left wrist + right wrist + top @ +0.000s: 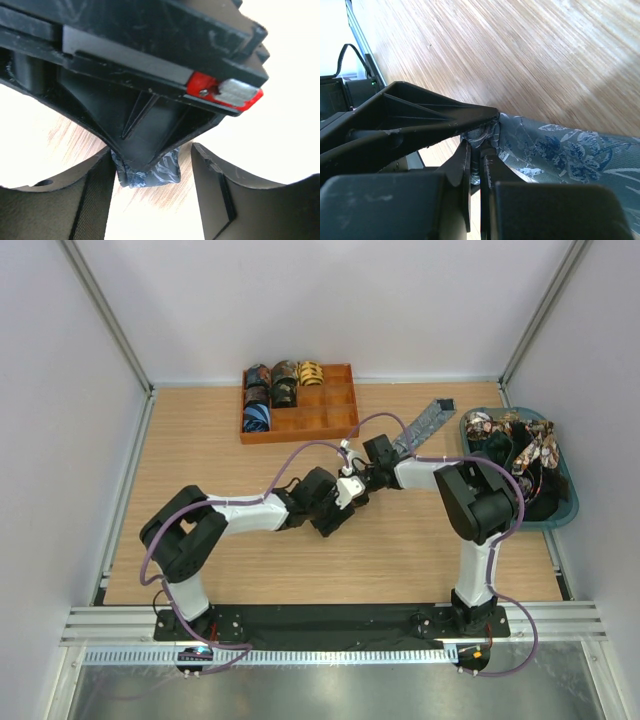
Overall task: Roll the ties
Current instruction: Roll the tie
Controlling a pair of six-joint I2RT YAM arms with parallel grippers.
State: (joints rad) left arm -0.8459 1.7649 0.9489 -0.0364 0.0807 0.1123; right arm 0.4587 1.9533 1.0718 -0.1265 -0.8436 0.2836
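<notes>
- Right gripper: jaws pressed together, clamped on the end of a long, narrow grey-blue satin tie with a blue floral print. The fabric bunches into a small fold right at the fingertips.
- From the right jaws the tie runs back past the right wrist, flat on the light wood tabletop. Its other end lies just beside the teal plastic bin.
- Left gripper: jaws apart, straddling the right gripper's tip and the pinched tie end.
- One left finger looks to touch the crumpled fabric edge. The other one stands clear of it, with bare wood showing in the gap.
- In the right wrist view, one ribbed black left finger comes in from the side. Its tip is against the tie fold, just above the closed right jaws.
- The two grippers meet nose to nose mid-table, low over the wood.
- Well beyond both sets of jaws, on the far side of the table, sits an orange compartment tray. It holds several small rolled ties grouped in its left compartments.
- Behind the right jaws, past the right arm, the teal bin holds a heap of loose patterned ties.
- A purple cable loops over the left arm just behind its jaws.
</notes>
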